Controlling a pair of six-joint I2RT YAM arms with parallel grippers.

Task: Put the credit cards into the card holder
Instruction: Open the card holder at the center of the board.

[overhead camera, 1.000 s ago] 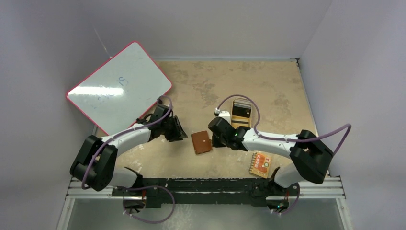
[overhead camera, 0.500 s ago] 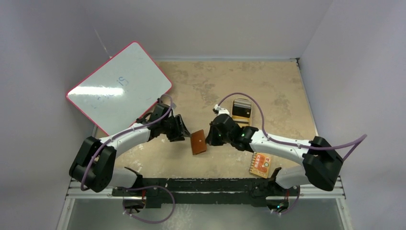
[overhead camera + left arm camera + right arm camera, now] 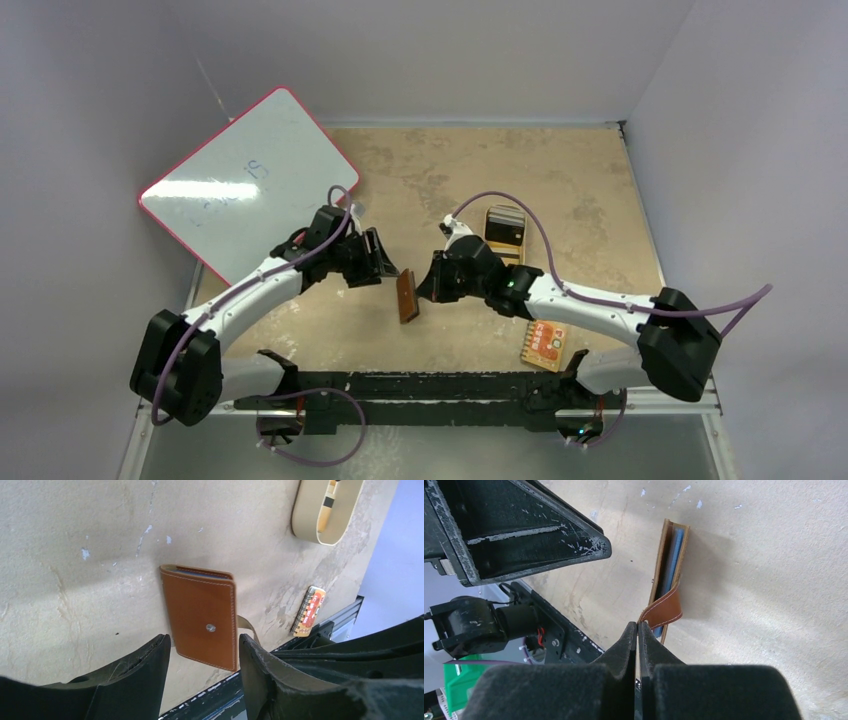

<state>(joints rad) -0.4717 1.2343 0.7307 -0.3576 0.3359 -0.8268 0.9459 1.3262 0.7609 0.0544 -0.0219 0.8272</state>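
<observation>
top external view: the card holder point(image 3: 407, 297), a small brown leather wallet, stands on its long edge on the mottled beige table point(image 3: 580, 190), just below the middle of the frame, leaning a little. the right gripper point(image 3: 428, 285) is at its right side. the left gripper point(image 3: 388, 266) is just up and left of it, not touching.

in the right wrist view the black foam-padded fingers point(image 3: 624, 650) are clenched flat together. the curled leather snap tab point(image 3: 663, 611), edged with pale stitching, runs down into their tips, so the grip is on the tab's end. the wallet shows edge-on there, thin and folded shut, with a bluish-grey layer between the brown covers.

in the left wrist view the left gripper's scuffed black fingers point(image 3: 135, 680) stand spread wide, released. the wallet's smooth stitched face and its small metal snap stud point(image 3: 211, 627) show in the gap beyond them.

the credit cards point(image 3: 506, 232), dark and flat, sit in the tan oval dish point(image 3: 487, 240) right of centre, well apart from the wallet. an orange-red patterned spiral notebook lies at lower right near the table's edge. a whiteboard point(image 3: 250, 180) with a pink rim and rounded corners lies at upper left.
</observation>
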